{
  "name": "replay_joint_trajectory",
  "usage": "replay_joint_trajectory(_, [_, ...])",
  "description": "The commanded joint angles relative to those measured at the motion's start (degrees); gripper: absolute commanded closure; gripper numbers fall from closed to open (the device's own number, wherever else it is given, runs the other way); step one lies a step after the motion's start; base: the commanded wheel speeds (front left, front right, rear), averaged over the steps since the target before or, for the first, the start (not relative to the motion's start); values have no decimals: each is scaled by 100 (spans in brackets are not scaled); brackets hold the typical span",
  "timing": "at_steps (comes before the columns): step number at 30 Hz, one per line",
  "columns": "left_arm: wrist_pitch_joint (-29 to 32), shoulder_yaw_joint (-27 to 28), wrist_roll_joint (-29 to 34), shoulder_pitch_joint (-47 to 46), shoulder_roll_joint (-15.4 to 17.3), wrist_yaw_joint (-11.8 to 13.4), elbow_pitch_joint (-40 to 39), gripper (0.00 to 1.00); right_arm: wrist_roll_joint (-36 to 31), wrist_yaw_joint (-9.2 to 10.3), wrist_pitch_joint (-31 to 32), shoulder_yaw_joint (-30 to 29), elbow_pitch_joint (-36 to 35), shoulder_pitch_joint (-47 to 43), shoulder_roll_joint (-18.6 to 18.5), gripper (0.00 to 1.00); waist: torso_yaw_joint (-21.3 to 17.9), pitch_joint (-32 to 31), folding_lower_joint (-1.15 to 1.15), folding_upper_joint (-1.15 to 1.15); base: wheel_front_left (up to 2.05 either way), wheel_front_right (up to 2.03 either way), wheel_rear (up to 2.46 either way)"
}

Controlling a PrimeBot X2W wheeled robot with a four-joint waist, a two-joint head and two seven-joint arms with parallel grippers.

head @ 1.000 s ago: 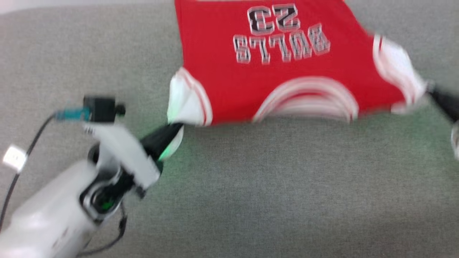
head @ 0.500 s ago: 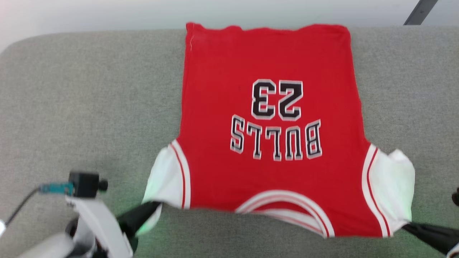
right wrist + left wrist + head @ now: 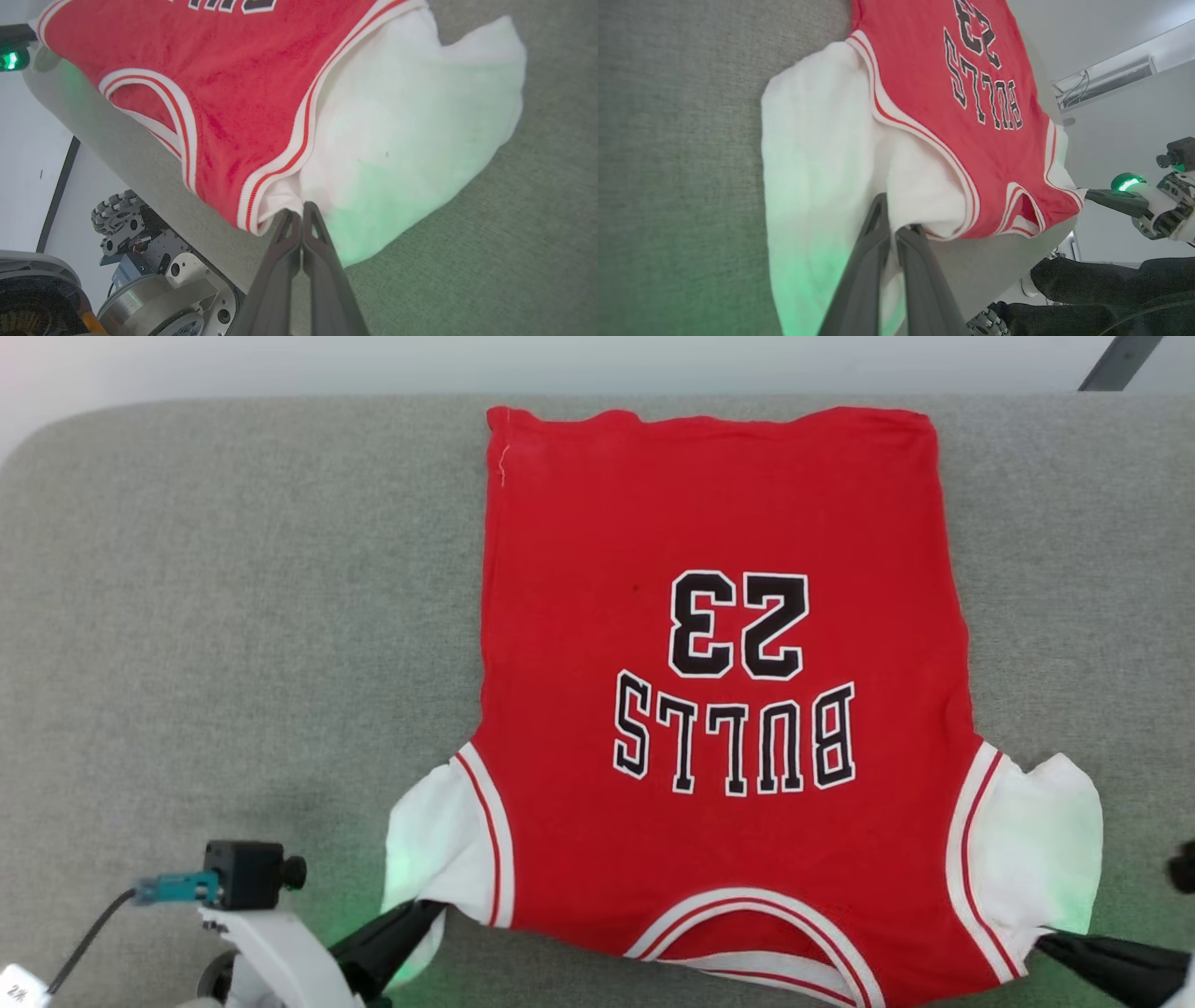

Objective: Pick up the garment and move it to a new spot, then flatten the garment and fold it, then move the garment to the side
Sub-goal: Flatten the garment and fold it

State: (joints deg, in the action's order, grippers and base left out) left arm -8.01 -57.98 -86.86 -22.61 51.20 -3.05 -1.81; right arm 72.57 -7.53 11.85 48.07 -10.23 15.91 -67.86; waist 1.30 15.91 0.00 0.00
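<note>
Jersey T-shirt (image 3: 719,616): soft, light, limp; judged to sag unless held wide. Left gripper (image 3: 425,913) clamped on left sleeve (image 3: 434,831), right gripper (image 3: 1053,941) on right sleeve (image 3: 1046,840).

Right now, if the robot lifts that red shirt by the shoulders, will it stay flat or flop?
Probably flops: the garment lies limp, its right sleeve spread out on the grey cushion. It would likely sag between the left end effector and right end effector, each pinching one corner.
</note>
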Motion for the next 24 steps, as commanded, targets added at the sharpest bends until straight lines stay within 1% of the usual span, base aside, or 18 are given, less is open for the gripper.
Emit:
replay_joint_trajectory(1, [5,6,12,-64,-55,-25,100,100,-96,9,53,-62,55,-8,87,100,16,41,0,0,0,0,0])
replay_joint_trajectory(3, [24,-45,82,-144,-281,-57,397,100,-252,9,242,-103,229,53,399,100,26,93,0,0,0,0,0])
replay_joint_trajectory(7, [63,-174,209,-267,-681,-118,924,100,-771,9,563,-141,795,70,995,100,51,174,0,0,0,0,0])
replay_joint_trajectory(10, [-63,-240,346,-283,-941,-28,1340,100,-1186,10,718,-84,1164,-70,1414,100,72,183,0,0,0,0,0])
replay_joint_trajectory(11, [-101,-244,328,-257,-1039,-43,1428,100,-1263,12,699,-122,1277,-106,1543,100,73,182,0,0,0,0,0])
replay_joint_trajectory(15, [-228,-308,407,-181,-1285,-127,1705,100,-1598,23,674,-264,1529,-205,1925,100,48,190,0,0,0,0,0])
replay_joint_trajectory(19, [-289,-325,431,-128,-1361,-184,1870,100,-1832,22,739,-376,1530,-242,2111,100,-12,133,0,0,0,0,0])
replay_joint_trajectory(21, [-292,-338,426,-94,-1367,-198,1910,100,-1957,21,670,-507,1466,-215,2135,51,-61,94,0,0,0,0,0])
replay_joint_trajectory(22, [-314,-334,412,-60,-1361,-201,1917,100,-2088,21,640,-581,1422,-176,2117,0,-97,68,0,0,0,0,0])
replay_joint_trajectory(23, [-325,-344,422,-35,-1360,-204,1905,100,-2162,20,628,-656,1346,-182,2090,0,-111,50,0,0,0,0,0])
replay_joint_trajectory(24, [-340,-354,445,1,-1354,-198,1887,100,-2099,20,667,-772,1293,-256,2086,0,-125,32,0,0,0,0,0])
